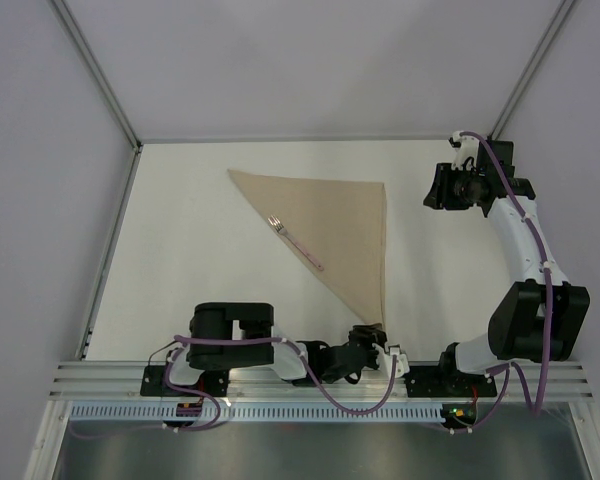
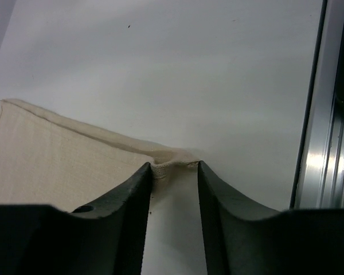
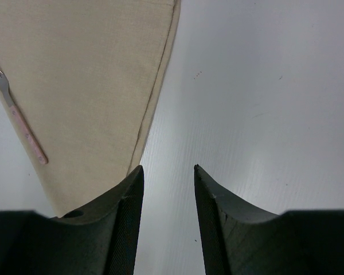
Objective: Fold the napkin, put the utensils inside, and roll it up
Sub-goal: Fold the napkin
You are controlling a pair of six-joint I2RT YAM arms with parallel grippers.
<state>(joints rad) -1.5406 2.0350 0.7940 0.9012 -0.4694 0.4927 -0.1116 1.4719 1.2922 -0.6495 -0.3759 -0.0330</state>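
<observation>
The tan napkin [image 1: 330, 225] lies folded into a triangle on the white table, its long edge running diagonally. The fork [image 1: 296, 243], with a pink handle and silver tines, lies along that diagonal edge, tines toward the far left. My left gripper [image 1: 375, 332] is low at the napkin's near corner. In the left wrist view its jaws [image 2: 173, 166] stand open, with the slightly bunched corner tip of the napkin [image 2: 57, 160] between the fingertips. My right gripper [image 1: 433, 190] is open and empty, hovering right of the napkin's right edge [image 3: 86, 74]. The fork [image 3: 20, 117] shows at the left of the right wrist view.
An aluminium rail [image 1: 320, 375] runs along the table's near edge and also shows in the left wrist view [image 2: 321, 143] just right of my left gripper. Grey walls with metal frame posts [image 1: 100, 75] enclose the table on the far side and at both sides.
</observation>
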